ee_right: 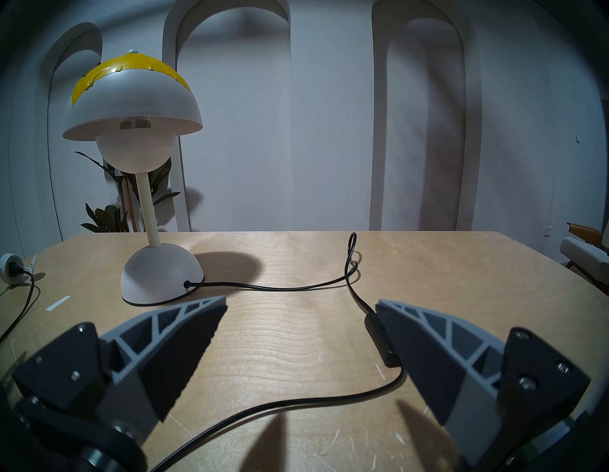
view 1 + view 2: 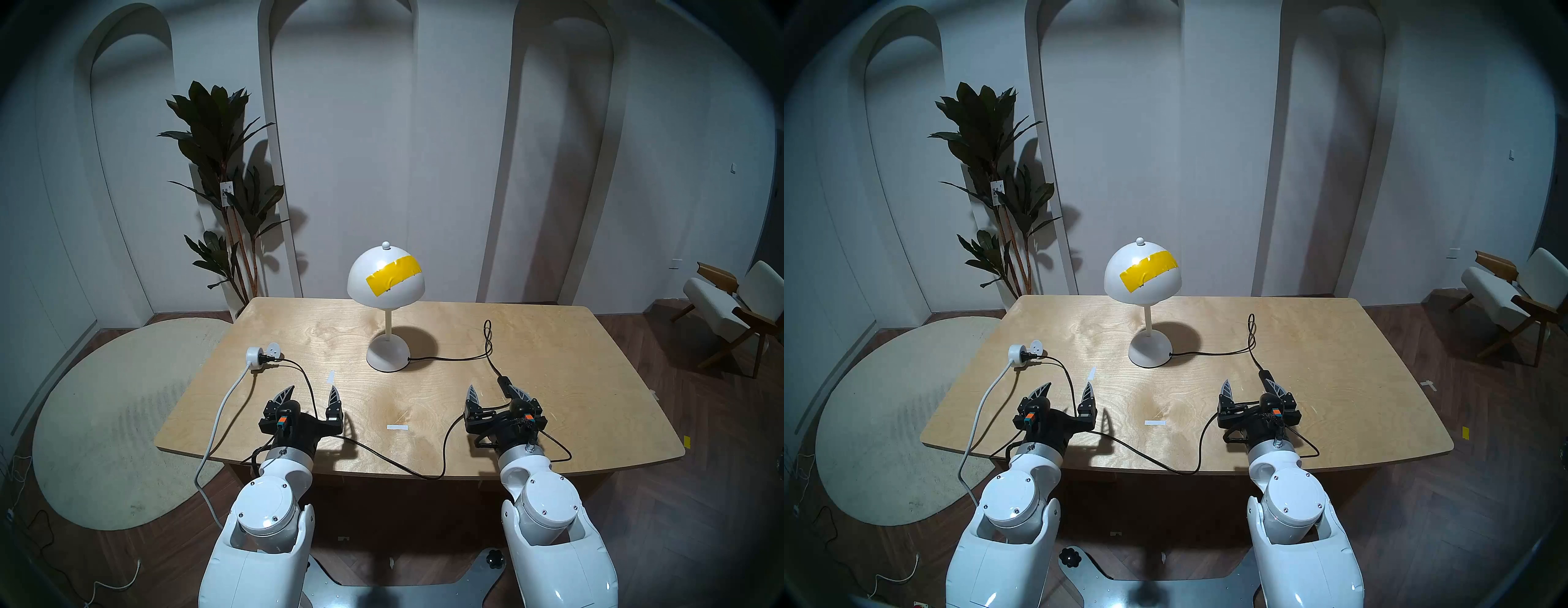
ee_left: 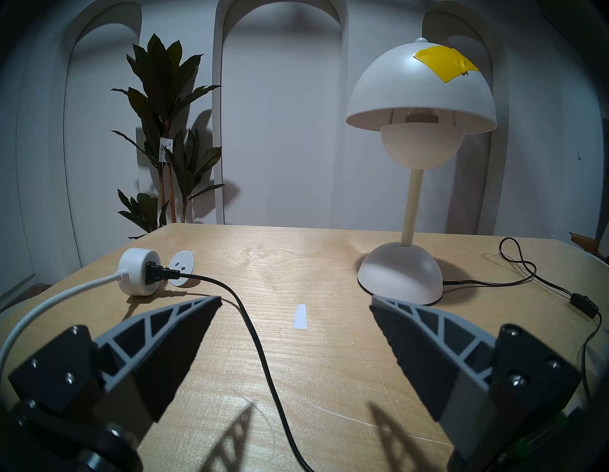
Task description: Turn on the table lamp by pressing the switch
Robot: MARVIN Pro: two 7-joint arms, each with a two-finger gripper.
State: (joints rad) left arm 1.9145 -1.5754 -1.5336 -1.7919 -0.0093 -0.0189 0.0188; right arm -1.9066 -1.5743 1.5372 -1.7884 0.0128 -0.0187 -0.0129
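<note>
The white table lamp [image 2: 385, 280] with a yellow tape strip stands unlit at the table's middle back; it also shows in the other views [image 2: 1142, 274] [image 3: 420, 95] [image 1: 131, 102]. Its black cord [image 2: 449, 358] runs right to a black inline switch [image 2: 505, 384] [image 1: 379, 339] [image 3: 585, 305]. My right gripper [image 2: 494, 390] [image 1: 301, 303] is open and empty, its right finger just beside the switch. My left gripper [image 2: 312, 388] [image 3: 295, 301] is open and empty over the cord at the front left.
A white round socket [image 2: 256, 354] [image 3: 136, 273] with the black plug in it lies at the table's left, its white cable [image 2: 220, 420] hanging off the front edge. White tape marks [image 2: 397, 427] [image 2: 331, 374] lie on the wooden table [image 2: 572, 382]. A potted plant [image 2: 220, 170] stands behind, a chair [image 2: 729, 305] at right.
</note>
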